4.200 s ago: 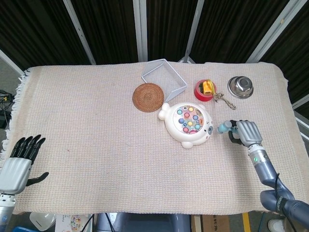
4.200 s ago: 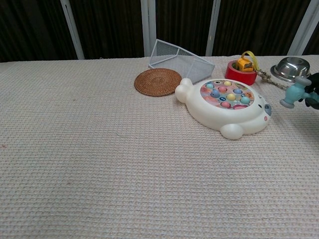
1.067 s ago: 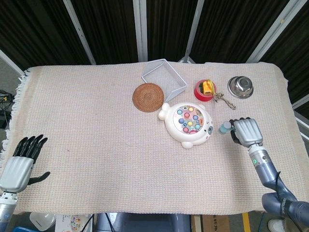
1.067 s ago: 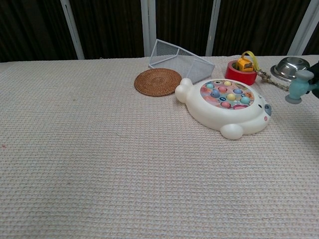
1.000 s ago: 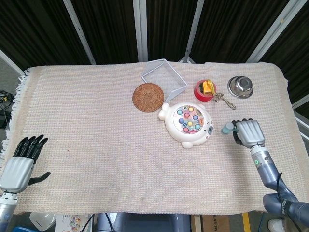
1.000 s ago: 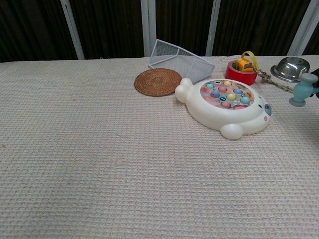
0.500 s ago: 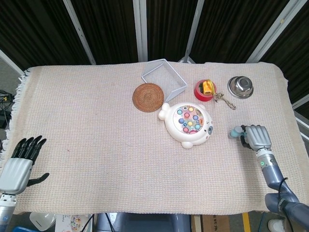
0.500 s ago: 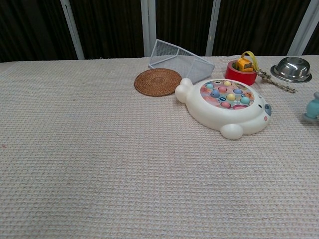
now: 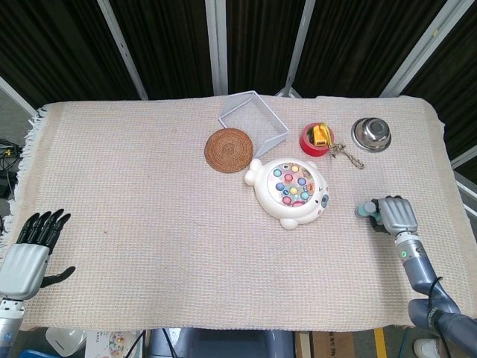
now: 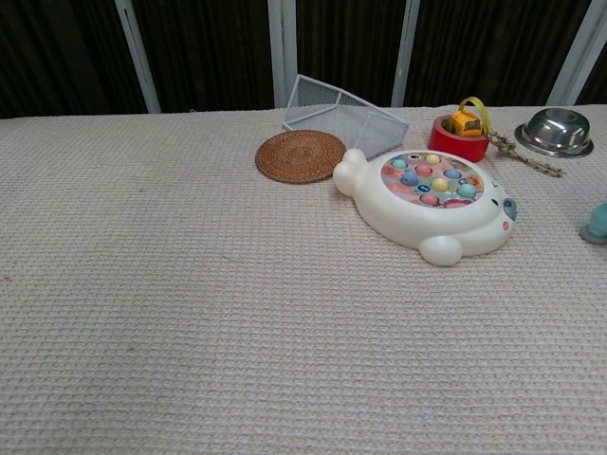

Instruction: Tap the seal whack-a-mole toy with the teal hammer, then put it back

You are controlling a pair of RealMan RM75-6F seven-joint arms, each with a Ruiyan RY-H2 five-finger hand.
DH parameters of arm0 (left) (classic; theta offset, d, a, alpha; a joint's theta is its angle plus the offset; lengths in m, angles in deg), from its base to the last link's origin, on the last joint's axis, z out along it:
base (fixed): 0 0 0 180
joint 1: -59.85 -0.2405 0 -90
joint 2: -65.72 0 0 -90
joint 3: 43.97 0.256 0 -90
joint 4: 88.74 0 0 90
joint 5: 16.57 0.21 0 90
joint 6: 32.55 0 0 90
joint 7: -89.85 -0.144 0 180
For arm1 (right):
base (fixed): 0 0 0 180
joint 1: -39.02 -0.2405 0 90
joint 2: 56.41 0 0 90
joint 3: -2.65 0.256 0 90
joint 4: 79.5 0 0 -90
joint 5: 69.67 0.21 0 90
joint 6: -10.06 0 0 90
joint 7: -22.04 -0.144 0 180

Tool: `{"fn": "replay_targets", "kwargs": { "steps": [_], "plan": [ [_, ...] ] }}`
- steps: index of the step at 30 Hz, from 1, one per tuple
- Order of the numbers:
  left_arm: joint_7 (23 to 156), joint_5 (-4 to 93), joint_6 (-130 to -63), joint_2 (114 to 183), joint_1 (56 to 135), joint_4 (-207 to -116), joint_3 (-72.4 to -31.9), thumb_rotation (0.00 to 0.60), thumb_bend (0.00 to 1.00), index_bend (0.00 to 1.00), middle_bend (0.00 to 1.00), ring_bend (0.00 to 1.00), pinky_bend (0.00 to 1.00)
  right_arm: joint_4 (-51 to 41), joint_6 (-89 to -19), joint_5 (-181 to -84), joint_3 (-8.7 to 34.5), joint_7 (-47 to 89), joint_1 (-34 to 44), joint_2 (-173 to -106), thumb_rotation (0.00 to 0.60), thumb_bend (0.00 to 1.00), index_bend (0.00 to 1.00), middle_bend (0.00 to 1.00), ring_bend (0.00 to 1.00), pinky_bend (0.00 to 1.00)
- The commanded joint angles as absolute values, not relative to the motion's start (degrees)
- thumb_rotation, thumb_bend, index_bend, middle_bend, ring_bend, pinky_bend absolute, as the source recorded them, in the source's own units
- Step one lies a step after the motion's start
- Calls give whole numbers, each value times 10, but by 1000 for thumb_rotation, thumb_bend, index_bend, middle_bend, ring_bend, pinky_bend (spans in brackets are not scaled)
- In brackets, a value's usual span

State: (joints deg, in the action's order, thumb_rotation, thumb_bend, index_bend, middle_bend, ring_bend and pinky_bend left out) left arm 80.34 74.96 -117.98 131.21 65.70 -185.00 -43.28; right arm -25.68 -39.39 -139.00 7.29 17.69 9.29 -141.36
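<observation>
The white seal whack-a-mole toy (image 9: 291, 192) with coloured buttons lies at the table's middle right, also seen in the chest view as the seal toy (image 10: 427, 201). To its right, my right hand (image 9: 396, 215) grips the teal hammer (image 9: 365, 209), whose head pokes out to the left of the fingers. In the chest view only the hammer head (image 10: 597, 223) shows at the right edge, low by the cloth. My left hand (image 9: 31, 250) hovers open at the front left edge, far from the toy.
A round woven coaster (image 9: 229, 150), a tipped wire basket (image 9: 253, 118), a red tape roll (image 9: 316, 139) with a yellow toy, a key chain (image 9: 346, 156) and a steel bowl (image 9: 372, 134) lie behind the seal toy. A woven cloth (image 9: 149, 224) covers the table.
My right hand has carried the hammer away from the seal toy, to the right and towards the front, and lowered it near the cloth. The left hand has stayed put.
</observation>
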Motion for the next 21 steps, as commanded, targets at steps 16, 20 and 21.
{"fn": "replay_targets", "kwargs": {
  "steps": [16,20,21],
  "plan": [
    [799,748,-1178,1313,657,-1853,-434,600,129,0,0,0,0,-219,-347,-1370,89,199,84,-1381,600,407,449,459,228,142],
    [797,746,-1177,1313,658,-1854,-435,600,129,0,0,0,0,-206,-337,-1361,92,211,81,-1371,600,408,431,449,215,127],
    [797,746,-1177,1313,658,-1854,-435,600,129,0,0,0,0,-202,-335,-1359,93,214,80,-1369,600,408,428,447,212,122]
  ]
}}
